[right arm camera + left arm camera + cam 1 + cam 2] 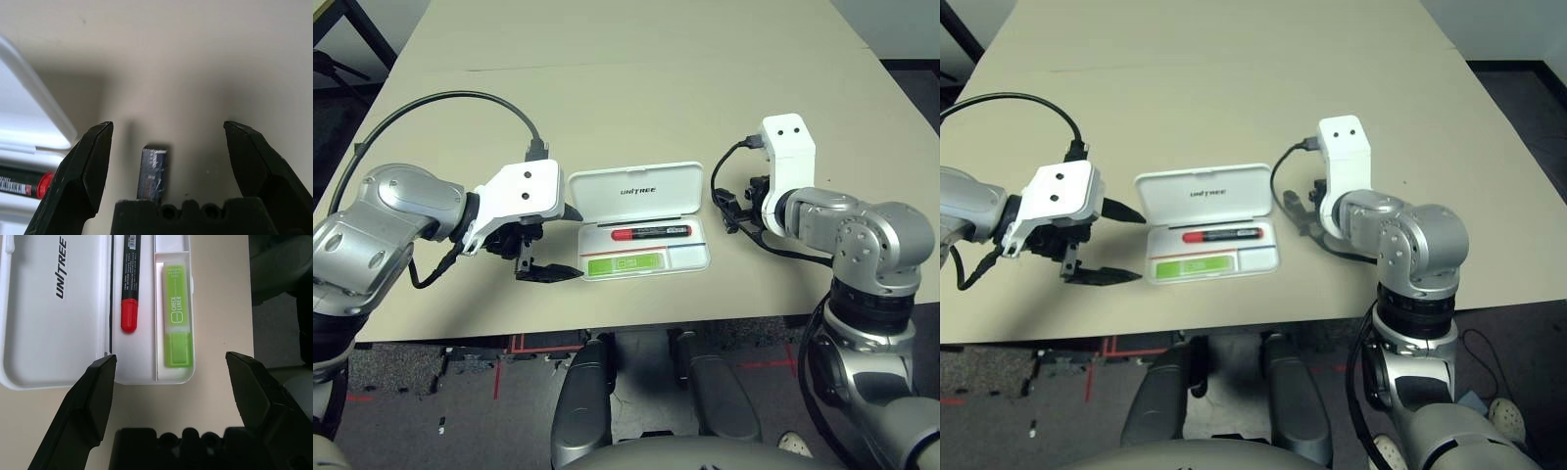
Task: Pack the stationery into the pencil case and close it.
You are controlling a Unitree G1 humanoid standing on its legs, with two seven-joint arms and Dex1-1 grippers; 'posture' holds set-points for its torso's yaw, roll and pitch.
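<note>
Our pencil case (639, 219) lay open on the tabletop (626, 88), two items packed and one outside it.

The red marker (651, 233) sat in the tray's far lane and the lime-green bar (176, 316) in the near one, under the raised lid. Our left gripper (171, 382) hovered just beside the case's left end, its fingers (95, 396) spread wide and empty. Our right gripper (166, 152) hung off the case's right end, fingers likewise apart, with the small grey-black piece (153, 172) lying on the tabletop between them, ungripped.
</note>
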